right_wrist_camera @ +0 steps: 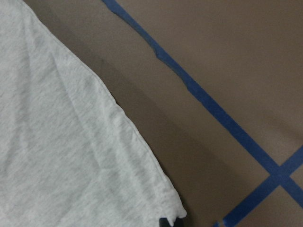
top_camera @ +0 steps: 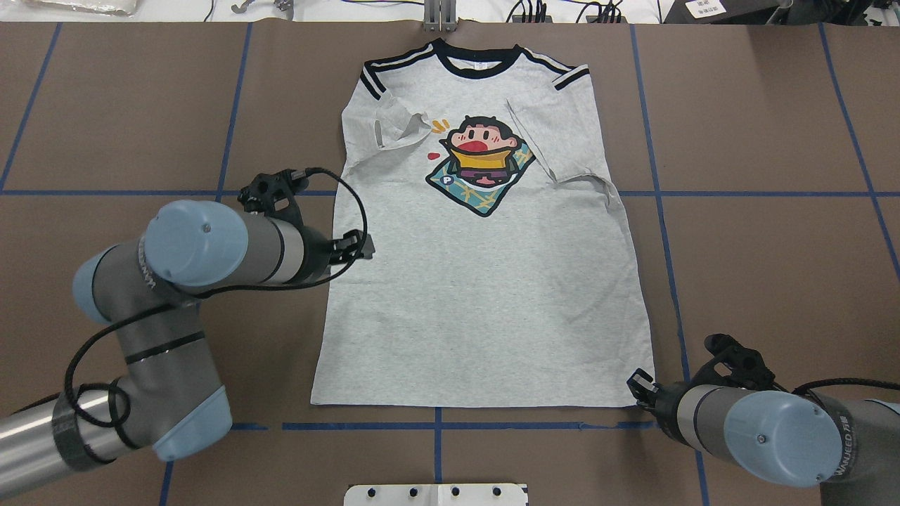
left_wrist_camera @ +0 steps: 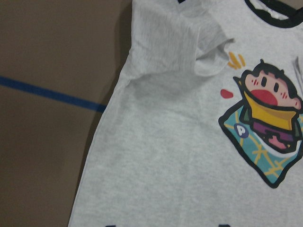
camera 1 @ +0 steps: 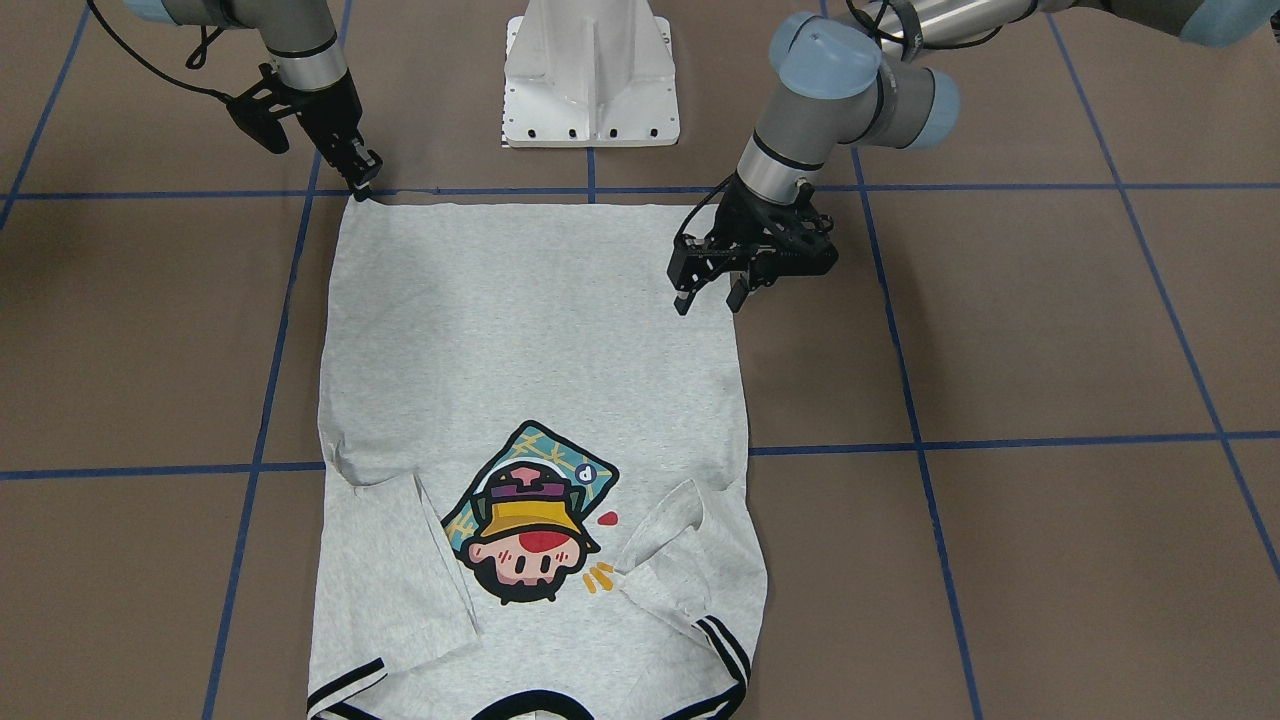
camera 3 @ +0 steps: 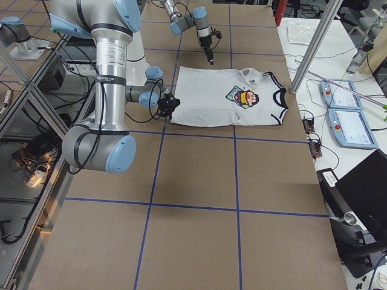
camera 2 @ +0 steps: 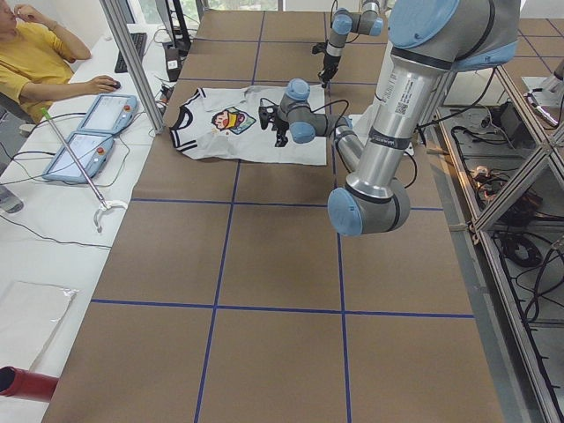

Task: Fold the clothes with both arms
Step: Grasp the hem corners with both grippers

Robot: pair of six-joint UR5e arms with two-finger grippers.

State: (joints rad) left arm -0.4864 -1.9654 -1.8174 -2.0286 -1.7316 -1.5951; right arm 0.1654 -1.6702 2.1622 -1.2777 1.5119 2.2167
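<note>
T-shirt point(camera 1: 520, 330) lies flat on the brown table point(camera 1: 1050, 320), print point(camera 1: 530, 525) up, black collar point(top_camera: 478, 67) on the far side from the robot, hem along the blue tape line point(top_camera: 492, 426) nearest the white pedestal point(camera 1: 590, 75). Both sleeves are folded in over the front: the one on the robot's right point(camera 1: 415, 560) lies flat, the one on its left point(camera 1: 670, 555) is crumpled. Left end effector point(camera 1: 708, 300) hangs above the shirt's left side edge, about mid-length, fingers apart and holding nothing; its cable point(top_camera: 355, 211) loops over the cloth edge. Right end effector point(camera 1: 364, 186) is down at the hem's right corner, tips at the fabric; it has pinched the corner and stands shut. Off the table's far edge: an aluminium post point(camera 2: 132, 62), two teach pendants point(camera 2: 88, 132) on a white side bench, and a person in yellow point(camera 2: 35, 57) seated there with a hand on a mouse.
</note>
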